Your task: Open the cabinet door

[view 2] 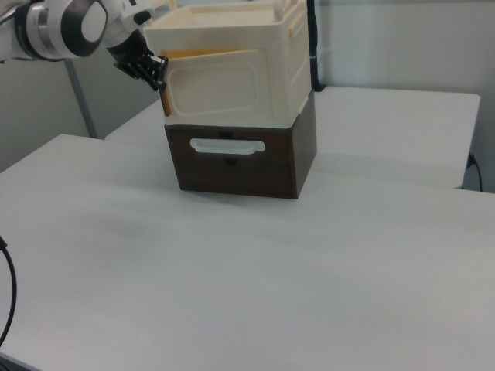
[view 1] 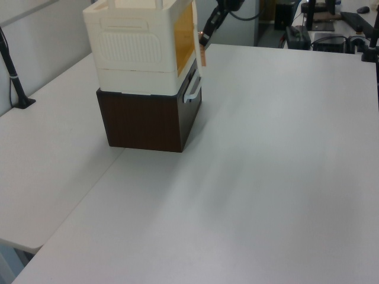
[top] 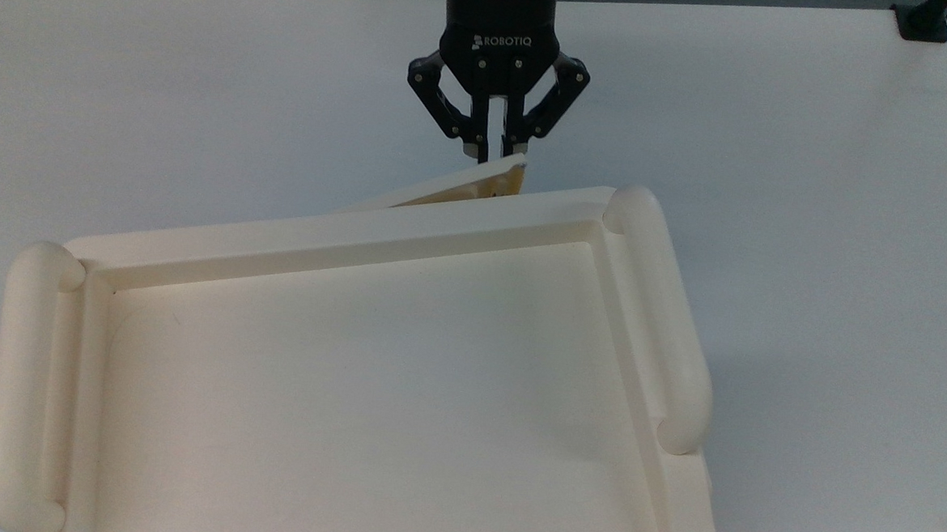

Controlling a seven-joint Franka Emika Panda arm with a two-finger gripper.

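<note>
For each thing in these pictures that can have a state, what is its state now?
cabinet door: partly open, swung out from the cabinet front at its free edge
pincer: shut on the door's free edge
brown drawer: closed, white handle in front

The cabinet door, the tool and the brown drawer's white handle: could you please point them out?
cabinet door [view 2: 213, 93], right view, middle of its panel.
tool [top: 494, 147], top view, between its fingertips.
white handle [view 2: 227, 146], right view, middle of its bar.

Cabinet door [top: 445, 190] smooth cream plastic; drawer box [view 2: 240, 162] dark wood-grain; table [view 1: 266, 177] matt white; gripper [top: 494, 148] black plastic.
</note>
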